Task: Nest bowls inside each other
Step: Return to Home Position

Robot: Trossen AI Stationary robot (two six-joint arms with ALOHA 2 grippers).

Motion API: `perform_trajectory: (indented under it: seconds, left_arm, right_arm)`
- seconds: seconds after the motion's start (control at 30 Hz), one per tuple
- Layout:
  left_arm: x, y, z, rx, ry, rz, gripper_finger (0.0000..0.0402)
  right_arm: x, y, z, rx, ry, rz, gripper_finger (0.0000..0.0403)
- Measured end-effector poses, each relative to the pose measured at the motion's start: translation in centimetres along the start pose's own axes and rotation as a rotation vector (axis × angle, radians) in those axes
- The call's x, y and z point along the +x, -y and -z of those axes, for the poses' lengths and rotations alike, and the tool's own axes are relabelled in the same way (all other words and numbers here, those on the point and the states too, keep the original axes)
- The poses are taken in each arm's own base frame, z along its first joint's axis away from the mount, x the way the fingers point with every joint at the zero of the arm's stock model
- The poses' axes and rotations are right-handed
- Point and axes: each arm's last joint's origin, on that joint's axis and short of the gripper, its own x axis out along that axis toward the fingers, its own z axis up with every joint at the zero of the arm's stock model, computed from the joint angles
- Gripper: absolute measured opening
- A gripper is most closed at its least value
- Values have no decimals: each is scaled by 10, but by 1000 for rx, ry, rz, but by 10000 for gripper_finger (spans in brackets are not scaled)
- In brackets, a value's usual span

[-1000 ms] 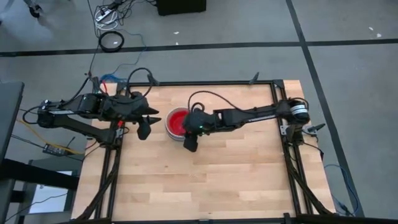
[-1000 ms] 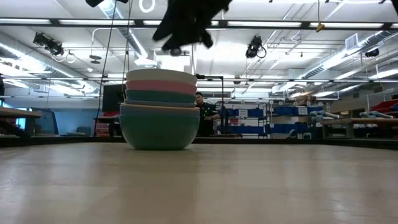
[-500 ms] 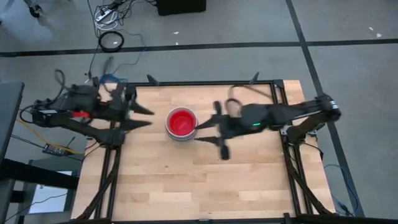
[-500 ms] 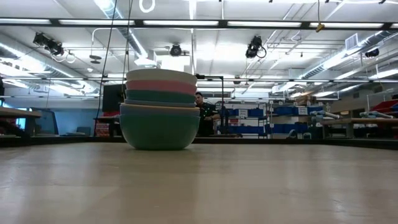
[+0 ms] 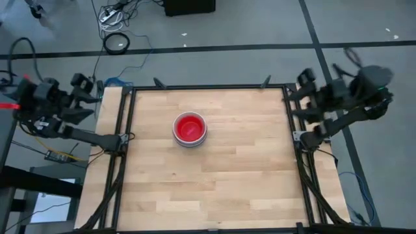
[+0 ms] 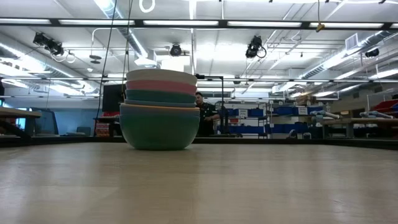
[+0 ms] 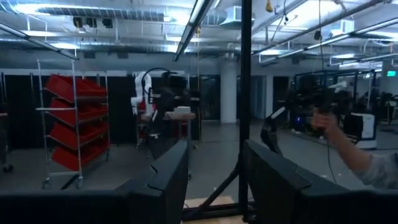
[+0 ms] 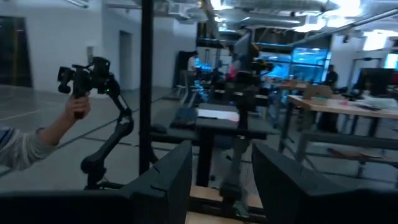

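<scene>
The bowls (image 5: 190,128) stand nested in one stack on the wooden table, a little left of its middle toward the far side. From above, the innermost bowl shows red. In the low view the stack (image 6: 160,109) rests on its teal bottom bowl, with pink and white rims higher up. My left gripper (image 5: 91,106) hangs open past the table's left edge, well away from the stack. My right gripper (image 5: 298,104) hangs open at the right edge. In both wrist views the fingers (image 7: 168,180) (image 8: 168,180) stand apart and point level into the room with nothing between them.
A black metal frame (image 5: 208,87) runs around the table top. A person's hand holding a grip device (image 8: 81,93) shows beyond the table in the right wrist view, and again (image 7: 326,118) in the left wrist view. A person (image 6: 204,112) shows behind the stack.
Both arms have drawn back from the bowl stack and risen. The left went toward the table's left edge, the right from just beside the stack toward the right edge. Both grippers have tipped from pointing down to about level. The stack has stayed in place.
</scene>
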Motion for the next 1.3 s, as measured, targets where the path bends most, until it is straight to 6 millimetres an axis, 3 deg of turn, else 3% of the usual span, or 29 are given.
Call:
perform_trajectory:
  seconds: [0.17,0.27,0.4,0.67,1.03,1.17,1.3]
  left_arm:
    - [-29,0,-1,-27,41,3,162]
    - [-40,1,3,-27,13,-6,162]
    - [-47,1,10,-4,-11,-79,162]
    - [-39,-1,17,98,-29,-158,162]
    - [-40,-5,20,156,-69,-278,162]
    - [-53,-6,29,121,-138,-343,162]
    - [-79,-5,36,60,-126,-341,162]
  right_arm:
    - [-37,7,-4,15,-4,60,155]
    - [-42,8,-2,5,-13,94,155]
    - [-35,6,7,-20,-40,104,155]
    - [-4,6,7,-62,29,28,155]
    - [43,44,30,-33,-66,8,154]
    - [38,55,32,-29,-89,27,155]
    - [10,49,20,-41,-42,41,154]
